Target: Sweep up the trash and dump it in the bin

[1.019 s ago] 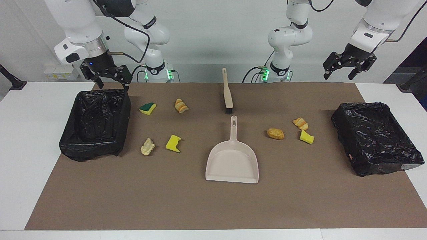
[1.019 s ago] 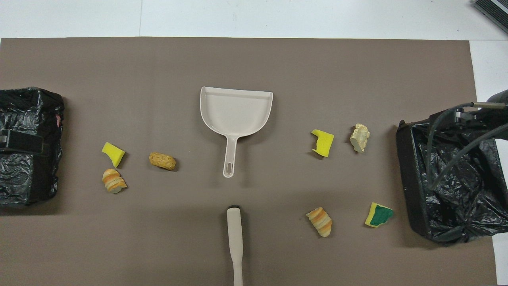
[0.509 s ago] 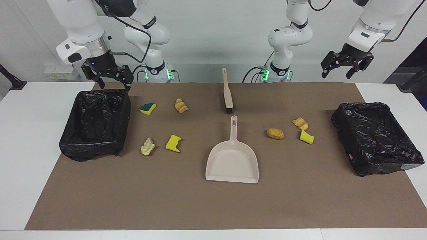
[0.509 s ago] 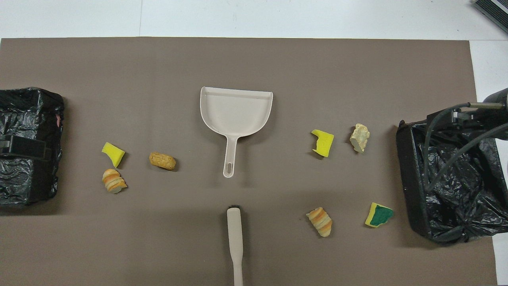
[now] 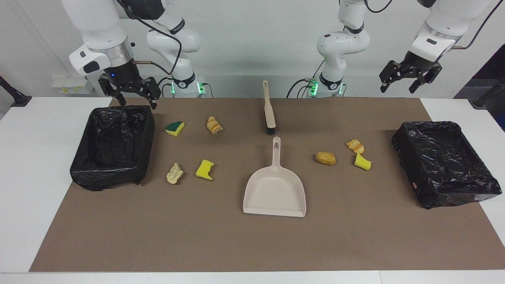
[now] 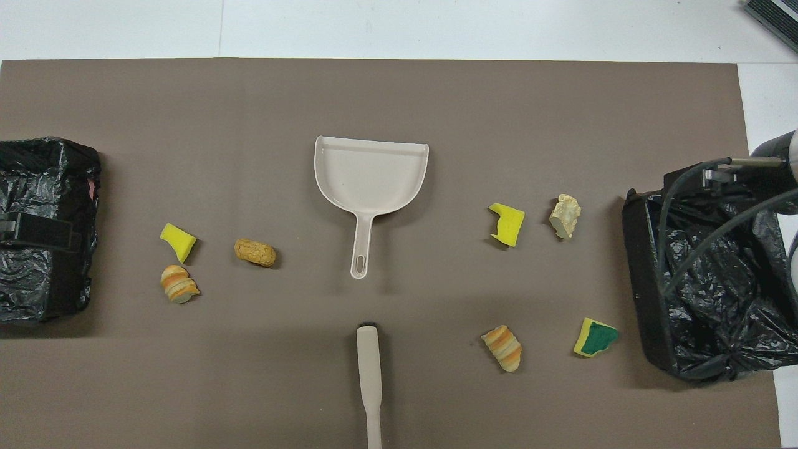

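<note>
- I find seven scraps of trash [image 5: 213, 125] lying loose on the brown mat [image 5: 252, 244].
- Four lie toward my right arm's end: green-topped sponge [image 5: 174, 127], striped bread lump, pale lump [image 5: 174, 173], yellow sponge [image 5: 205, 169].
- Three lie toward my left arm's end: tan lump [image 5: 325, 158], striped lump, yellow sponge.

This is a robotics lab, not a home. Along the top of the frame two white arms [image 5: 173, 43] rise from bases with green lights before a bare pale wall, cables trailing. Below them a white table [image 5: 23, 165] carries a brown mat [image 5: 252, 244] filling the frame's middle.
</note>
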Controlling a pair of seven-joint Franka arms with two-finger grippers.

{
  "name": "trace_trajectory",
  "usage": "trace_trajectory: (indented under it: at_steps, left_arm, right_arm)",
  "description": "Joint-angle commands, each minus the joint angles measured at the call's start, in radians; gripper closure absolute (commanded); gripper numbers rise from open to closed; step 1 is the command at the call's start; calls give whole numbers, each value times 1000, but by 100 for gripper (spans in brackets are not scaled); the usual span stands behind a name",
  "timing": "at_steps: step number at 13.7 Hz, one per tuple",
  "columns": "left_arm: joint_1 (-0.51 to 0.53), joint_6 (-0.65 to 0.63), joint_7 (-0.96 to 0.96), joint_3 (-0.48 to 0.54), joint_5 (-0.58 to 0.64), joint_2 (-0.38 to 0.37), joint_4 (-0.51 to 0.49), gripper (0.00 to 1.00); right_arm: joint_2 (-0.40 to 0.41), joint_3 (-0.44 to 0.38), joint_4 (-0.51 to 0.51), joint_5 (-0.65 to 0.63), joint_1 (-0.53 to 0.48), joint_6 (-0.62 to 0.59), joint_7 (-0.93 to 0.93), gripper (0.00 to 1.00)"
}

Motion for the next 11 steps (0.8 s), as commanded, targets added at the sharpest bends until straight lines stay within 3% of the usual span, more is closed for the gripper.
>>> trace_trajectory:
  at_steps: [1, 6, 11]
  left_arm:
    - [3, 4, -1, -7, -14, -16, -8, 0]
    - [1, -43, -7, -8, -14, -24, -11, 0]
    - [-26, -54, -15, -15, -15, -35, -21, 0]
  right_arm:
    - [-7, 4, -10, 0, -2, 12, -7, 0]
    - [-13, 4, -25, 3, -14, 3, -7, 0]
    - [-14, 7, -24, 1, 43, 19, 28, 0]
